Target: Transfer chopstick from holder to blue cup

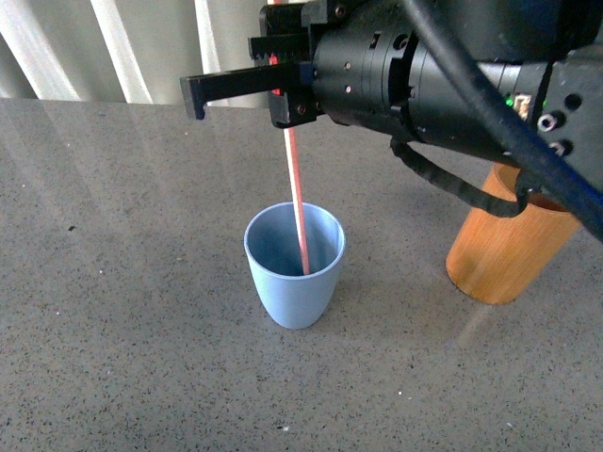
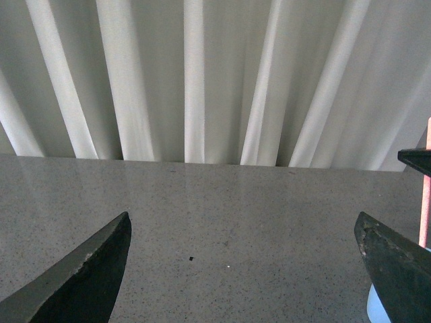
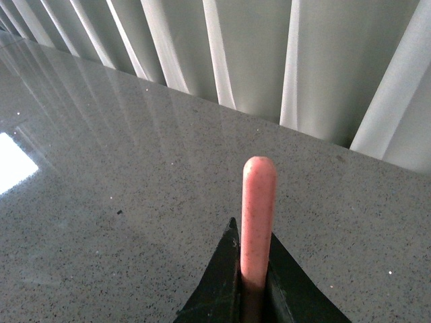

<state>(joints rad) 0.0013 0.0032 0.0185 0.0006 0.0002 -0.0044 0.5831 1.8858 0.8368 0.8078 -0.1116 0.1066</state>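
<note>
The light blue cup (image 1: 294,282) stands upright on the grey table. The pale pink chopstick (image 1: 298,198) is held nearly vertical, its lower end inside the cup. My right gripper (image 1: 268,83) is shut on the chopstick's upper part, above the cup. In the right wrist view the chopstick's rounded end (image 3: 258,208) sticks out between the shut jaws of that gripper (image 3: 250,272). The orange-brown wooden holder (image 1: 509,250) stands to the right of the cup, partly hidden by my right arm. My left gripper (image 2: 242,266) is open and empty over bare table. A strip of the chopstick (image 2: 424,195) and a sliver of the cup (image 2: 374,306) show in the left wrist view.
The speckled grey tabletop (image 1: 113,282) runs back to white pleated curtains (image 1: 122,47). My right arm and its black cables (image 1: 452,179) hang over the area between cup and holder.
</note>
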